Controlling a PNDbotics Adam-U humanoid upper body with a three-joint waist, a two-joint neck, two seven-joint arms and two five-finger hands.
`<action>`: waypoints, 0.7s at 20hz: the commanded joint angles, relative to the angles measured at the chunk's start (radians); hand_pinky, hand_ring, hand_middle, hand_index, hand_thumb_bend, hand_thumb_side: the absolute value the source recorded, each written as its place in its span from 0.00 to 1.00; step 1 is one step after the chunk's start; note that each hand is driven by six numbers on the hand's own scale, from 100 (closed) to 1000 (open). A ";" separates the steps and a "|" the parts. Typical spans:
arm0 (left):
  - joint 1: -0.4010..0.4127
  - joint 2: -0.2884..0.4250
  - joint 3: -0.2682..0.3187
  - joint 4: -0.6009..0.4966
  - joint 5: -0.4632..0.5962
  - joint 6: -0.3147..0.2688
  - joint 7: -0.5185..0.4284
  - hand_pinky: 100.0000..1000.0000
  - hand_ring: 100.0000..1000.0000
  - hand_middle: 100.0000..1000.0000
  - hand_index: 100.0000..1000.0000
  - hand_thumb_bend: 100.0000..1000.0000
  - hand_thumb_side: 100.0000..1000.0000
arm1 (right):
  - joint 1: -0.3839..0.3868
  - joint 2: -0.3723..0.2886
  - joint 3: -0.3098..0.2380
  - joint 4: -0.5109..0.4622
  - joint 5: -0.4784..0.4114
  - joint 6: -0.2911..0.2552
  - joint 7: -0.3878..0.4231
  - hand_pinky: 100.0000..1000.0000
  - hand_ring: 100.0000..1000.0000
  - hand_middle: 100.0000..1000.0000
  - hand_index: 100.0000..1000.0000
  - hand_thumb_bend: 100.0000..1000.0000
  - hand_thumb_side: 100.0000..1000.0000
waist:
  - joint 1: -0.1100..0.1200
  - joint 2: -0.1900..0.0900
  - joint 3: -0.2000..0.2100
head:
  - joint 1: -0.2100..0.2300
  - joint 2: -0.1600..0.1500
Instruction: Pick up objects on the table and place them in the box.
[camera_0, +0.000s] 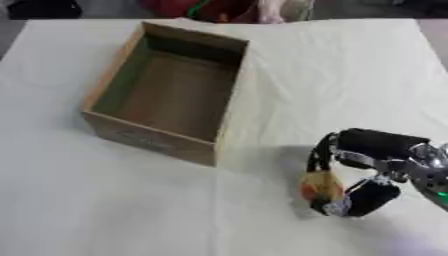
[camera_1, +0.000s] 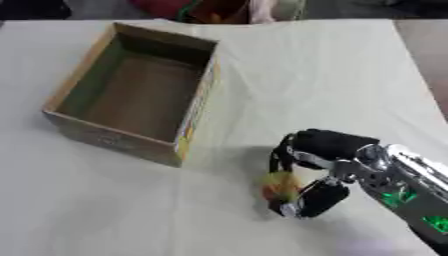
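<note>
1. The right hand curls its fingers and thumb round a small orange-yellow object, pinched between them at table level.
2. The open cardboard box stands apart, to the left.

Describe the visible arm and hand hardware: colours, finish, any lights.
Only the right hand shows: black fingers and thumb with a silver palm shell. The wrist and forearm behind it are silver metal, with small green lights. The left hand is out of view.
</note>
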 joint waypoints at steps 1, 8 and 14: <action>-0.008 0.007 -0.003 -0.019 0.000 -0.001 -0.003 0.30 0.36 0.43 0.61 0.00 0.81 | -0.015 -0.032 -0.005 -0.015 -0.020 -0.009 -0.002 0.60 0.63 0.43 0.66 0.00 0.16 | -0.001 -0.017 -0.001 | 0.004 -0.013; -0.009 0.008 -0.003 -0.019 0.000 -0.001 -0.003 0.30 0.36 0.43 0.61 0.00 0.81 | -0.042 -0.046 -0.008 -0.015 -0.047 -0.033 -0.034 0.58 0.60 0.43 0.66 0.00 0.00 | -0.003 -0.019 -0.001 | 0.006 -0.016; -0.010 0.010 -0.004 -0.019 0.001 -0.001 -0.006 0.30 0.36 0.43 0.61 0.00 0.81 | -0.099 -0.065 -0.035 -0.015 -0.069 -0.065 -0.098 0.57 0.59 0.43 0.66 0.00 0.00 | -0.005 -0.021 -0.001 | 0.007 -0.018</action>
